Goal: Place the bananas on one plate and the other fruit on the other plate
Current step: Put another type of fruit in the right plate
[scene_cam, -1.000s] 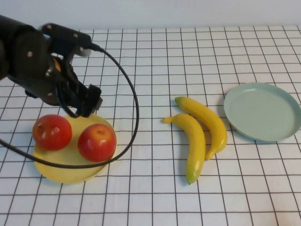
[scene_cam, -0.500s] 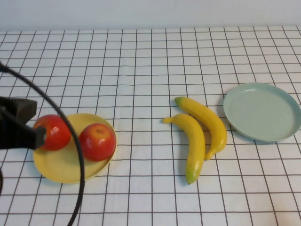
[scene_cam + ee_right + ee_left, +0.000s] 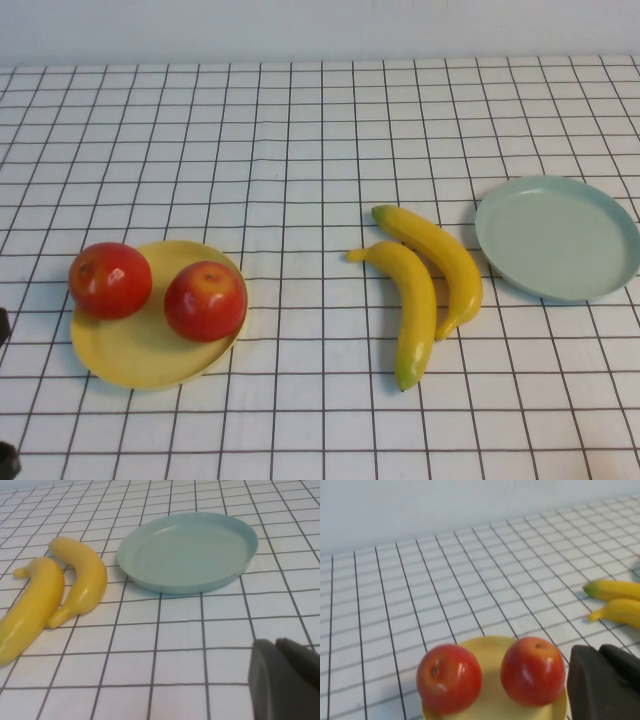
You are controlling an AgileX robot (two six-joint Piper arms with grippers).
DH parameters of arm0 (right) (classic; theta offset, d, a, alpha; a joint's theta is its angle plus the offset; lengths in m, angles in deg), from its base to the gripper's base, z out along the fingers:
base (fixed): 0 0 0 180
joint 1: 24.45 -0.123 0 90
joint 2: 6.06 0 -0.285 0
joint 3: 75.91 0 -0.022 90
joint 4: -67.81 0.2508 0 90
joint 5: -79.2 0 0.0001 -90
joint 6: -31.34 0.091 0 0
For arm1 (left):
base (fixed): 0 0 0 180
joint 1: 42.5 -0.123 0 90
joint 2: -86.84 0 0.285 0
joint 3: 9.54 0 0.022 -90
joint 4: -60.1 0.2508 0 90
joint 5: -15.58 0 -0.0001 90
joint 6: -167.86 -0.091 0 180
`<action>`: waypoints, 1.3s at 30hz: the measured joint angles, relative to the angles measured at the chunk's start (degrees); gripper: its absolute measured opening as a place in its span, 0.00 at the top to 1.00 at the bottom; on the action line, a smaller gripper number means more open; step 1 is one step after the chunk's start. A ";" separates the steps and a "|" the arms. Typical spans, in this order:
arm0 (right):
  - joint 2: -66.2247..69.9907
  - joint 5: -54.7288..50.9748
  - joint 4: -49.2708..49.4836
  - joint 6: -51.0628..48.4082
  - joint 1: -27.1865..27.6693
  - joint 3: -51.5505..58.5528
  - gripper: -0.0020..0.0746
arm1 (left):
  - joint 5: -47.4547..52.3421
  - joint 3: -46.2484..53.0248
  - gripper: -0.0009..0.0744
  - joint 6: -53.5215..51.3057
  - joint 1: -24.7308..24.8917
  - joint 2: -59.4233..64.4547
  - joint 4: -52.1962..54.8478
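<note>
Two red apples (image 3: 110,280) (image 3: 205,300) sit on the yellow plate (image 3: 130,352) at the left. Two bananas (image 3: 415,305) (image 3: 440,255) lie side by side on the table, just left of the empty mint-green plate (image 3: 557,237). Both arms are out of the high view, apart from dark bits at its left edge. In the left wrist view my left gripper (image 3: 599,652) is shut and empty, near the apples (image 3: 449,677) (image 3: 533,671) and back from the yellow plate (image 3: 485,647). In the right wrist view my right gripper (image 3: 276,647) is shut and empty, short of the mint-green plate (image 3: 190,550) and the bananas (image 3: 30,605) (image 3: 82,580).
A white cloth with a black grid (image 3: 300,150) covers the table. A pale wall runs along the far edge. The bananas also show at the edge of the left wrist view (image 3: 615,589).
My left arm has drawn back from over the yellow plate, leftward and out of the high view. Apples, bananas and plates have not moved.
</note>
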 joint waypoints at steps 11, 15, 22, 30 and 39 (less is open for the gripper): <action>0.00 0.00 0.00 0.00 0.00 0.00 0.99 | -22.24 22.96 0.99 0.21 -10.64 -16.17 -2.25; 0.00 0.00 0.00 0.00 0.00 0.00 0.99 | -22.48 26.08 0.99 0.21 -17.70 -20.20 -3.15; 0.00 0.00 0.00 0.00 0.00 0.00 0.99 | -19.19 30.11 0.99 0.21 -24.32 -21.93 -3.42; 0.00 0.00 0.00 0.00 0.00 0.00 0.99 | -14.94 30.09 0.99 -0.87 -24.93 -21.93 -5.55; 0.00 0.00 0.00 0.00 0.00 0.00 0.99 | -14.80 30.09 0.99 -1.38 -24.93 -21.93 -10.90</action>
